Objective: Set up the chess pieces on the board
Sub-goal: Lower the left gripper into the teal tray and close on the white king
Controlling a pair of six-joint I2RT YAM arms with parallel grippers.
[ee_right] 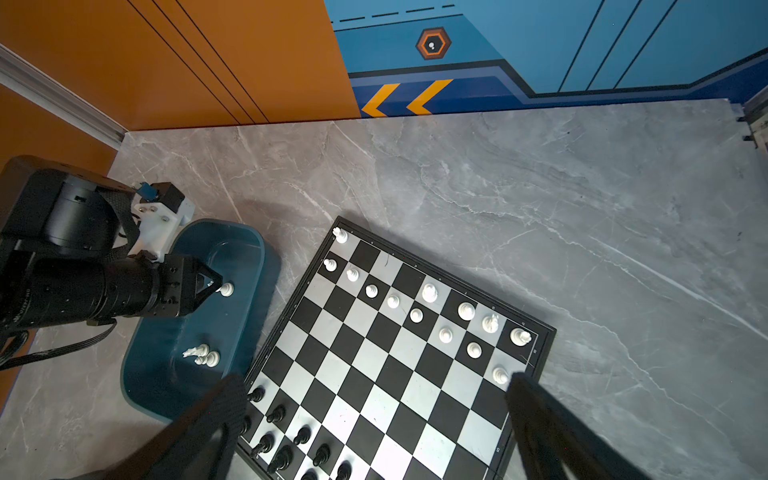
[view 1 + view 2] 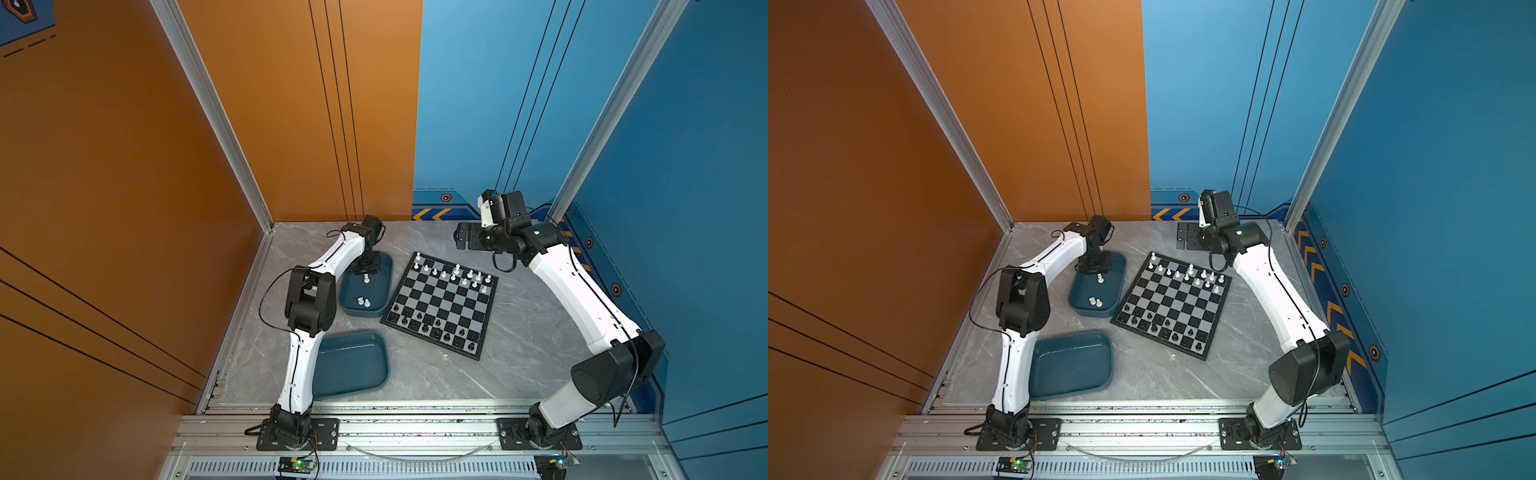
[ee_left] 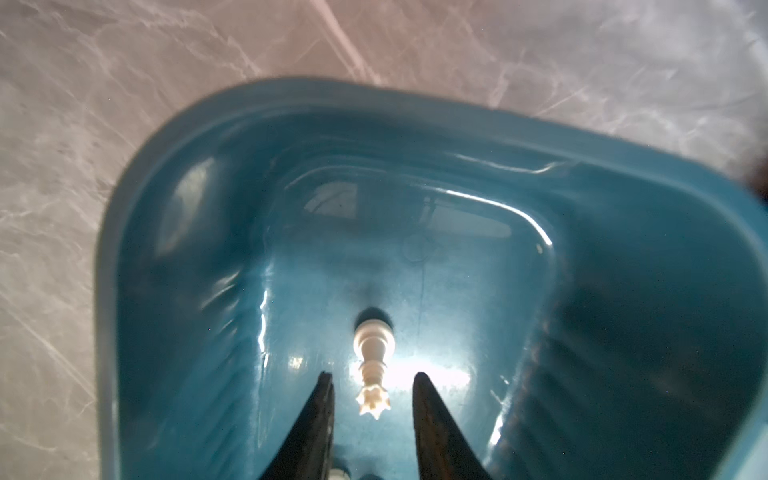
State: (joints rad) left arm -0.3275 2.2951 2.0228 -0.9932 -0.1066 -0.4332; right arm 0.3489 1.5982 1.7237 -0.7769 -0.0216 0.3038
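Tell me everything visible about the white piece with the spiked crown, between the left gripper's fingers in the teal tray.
The white crowned piece is small, glossy and plastic-looking: round base, slim stem, spiked crown. It seems upright on the floor of the teal tray, apart from two other white pieces. The left gripper straddles its crown; neither finger visibly touches it.

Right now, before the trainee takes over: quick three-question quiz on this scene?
1. True or false: the right pincer holds a chess piece.
2. What is between the left pincer's fingers, inside the far teal tray? A) black pawn B) white queen C) white rook
3. Which colour of pieces stands on the board's side nearest the arm bases?
Key: 1 false, it is open and empty; 2 B; 3 black pieces.
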